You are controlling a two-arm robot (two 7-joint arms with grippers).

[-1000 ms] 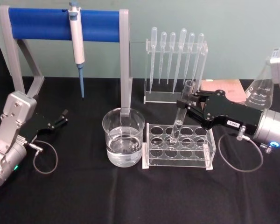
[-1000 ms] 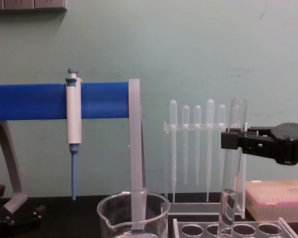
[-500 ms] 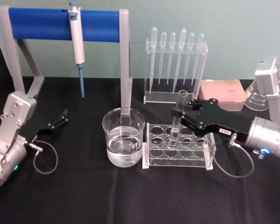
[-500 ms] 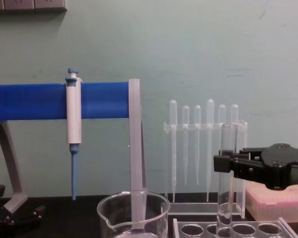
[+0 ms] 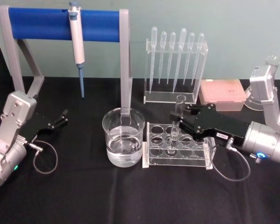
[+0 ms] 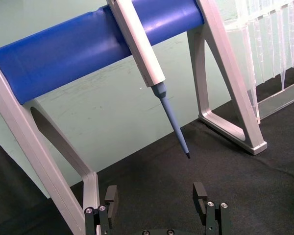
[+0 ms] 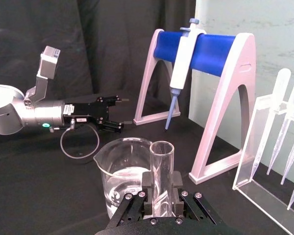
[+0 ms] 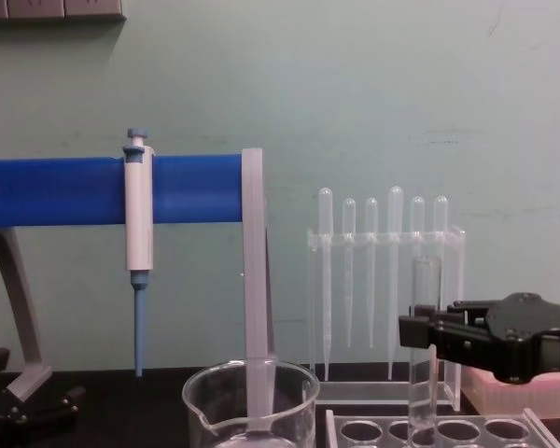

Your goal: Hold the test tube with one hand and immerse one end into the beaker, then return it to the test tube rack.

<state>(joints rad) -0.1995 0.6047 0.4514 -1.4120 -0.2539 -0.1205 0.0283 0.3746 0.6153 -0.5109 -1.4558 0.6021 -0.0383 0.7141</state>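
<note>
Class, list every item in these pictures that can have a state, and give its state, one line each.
Test tube: upright, lowered into a rack hole, gripped.
Right gripper: shut on the test tube.
Left gripper: open, holding nothing.
Beaker: upright, partly filled with clear liquid.
Rack: other holes unfilled.
Pipette: hanging on the blue stand.

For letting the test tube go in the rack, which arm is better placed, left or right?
Right. The right gripper is shut on the test tube, upright in the rack. The left gripper is open, far beyond the beaker.
</note>
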